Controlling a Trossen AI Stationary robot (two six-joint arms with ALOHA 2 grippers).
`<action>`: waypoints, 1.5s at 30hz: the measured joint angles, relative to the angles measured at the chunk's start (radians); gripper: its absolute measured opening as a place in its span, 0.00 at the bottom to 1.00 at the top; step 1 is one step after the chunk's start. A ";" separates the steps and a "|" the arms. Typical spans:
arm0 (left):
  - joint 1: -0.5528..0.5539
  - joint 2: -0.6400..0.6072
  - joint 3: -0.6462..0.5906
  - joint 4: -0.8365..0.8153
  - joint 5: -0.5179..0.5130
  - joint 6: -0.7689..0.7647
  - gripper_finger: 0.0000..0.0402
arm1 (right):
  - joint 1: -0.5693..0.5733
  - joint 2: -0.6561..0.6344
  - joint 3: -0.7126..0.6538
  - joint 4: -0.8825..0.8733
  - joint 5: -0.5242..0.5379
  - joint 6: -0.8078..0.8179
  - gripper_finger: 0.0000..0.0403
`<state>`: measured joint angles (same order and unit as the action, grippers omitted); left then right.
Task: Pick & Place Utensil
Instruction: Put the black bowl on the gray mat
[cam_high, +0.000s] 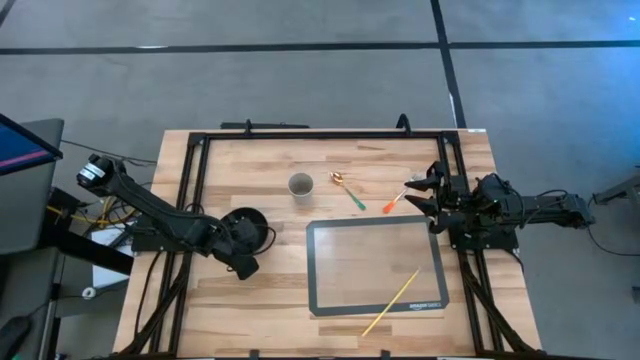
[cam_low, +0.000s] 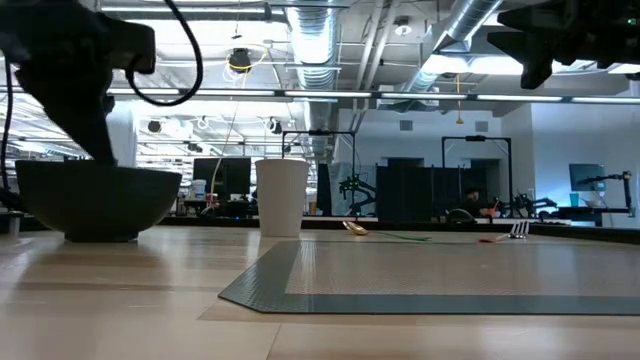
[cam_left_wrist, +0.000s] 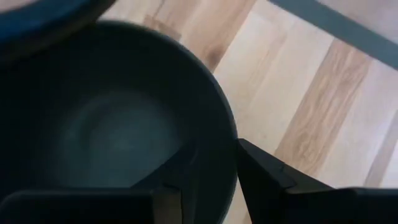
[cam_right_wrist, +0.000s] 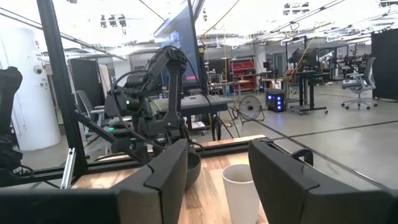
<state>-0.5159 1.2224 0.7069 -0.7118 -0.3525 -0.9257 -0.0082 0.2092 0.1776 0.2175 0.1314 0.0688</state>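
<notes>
The left gripper (cam_high: 243, 262) is at the dark bowl (cam_high: 245, 226) on the left side of the wooden table (cam_high: 230, 310). Its fingers (cam_left_wrist: 264, 180) are partly open around the bowl's rim, one inside the bowl and one outside. The bowl sits on the wood, a little way left of the gray mat (cam_high: 375, 263).

The right gripper (cam_high: 418, 195) is up in the air near the right side of the table. Its two fingers (cam_right_wrist: 165, 177) are partly open with nothing between them. The orange fork (cam_high: 396, 200) lies on the wood just below it, near the mat's top right corner.

The green spoon (cam_high: 349, 190) lies to the left of the fork, between the fork and the white cup (cam_high: 300, 185). The cup stands up straight, above the mat's top left corner.

A yellow stick (cam_high: 392, 301) lies tilted across the mat's bottom edge, with one end on the mat and one end on the wood. Most of the mat is bare. There is a lot of bare wood at the bottom left of the table too.
</notes>
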 joint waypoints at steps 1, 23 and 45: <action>0.000 0.000 -0.006 0.002 0.007 0.000 0.25 | 0.000 0.000 0.000 -0.001 0.000 0.000 0.41; 0.001 -0.004 -0.017 0.029 0.016 0.003 0.05 | 0.000 0.000 0.000 0.000 0.000 0.000 0.39; 0.066 0.400 0.409 0.597 0.144 0.792 0.01 | 0.000 0.000 0.001 0.054 0.000 0.000 0.39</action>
<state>-0.4501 1.6229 1.1164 -0.1146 -0.2083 -0.1334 -0.0082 0.2096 0.1783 0.2715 0.1315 0.0685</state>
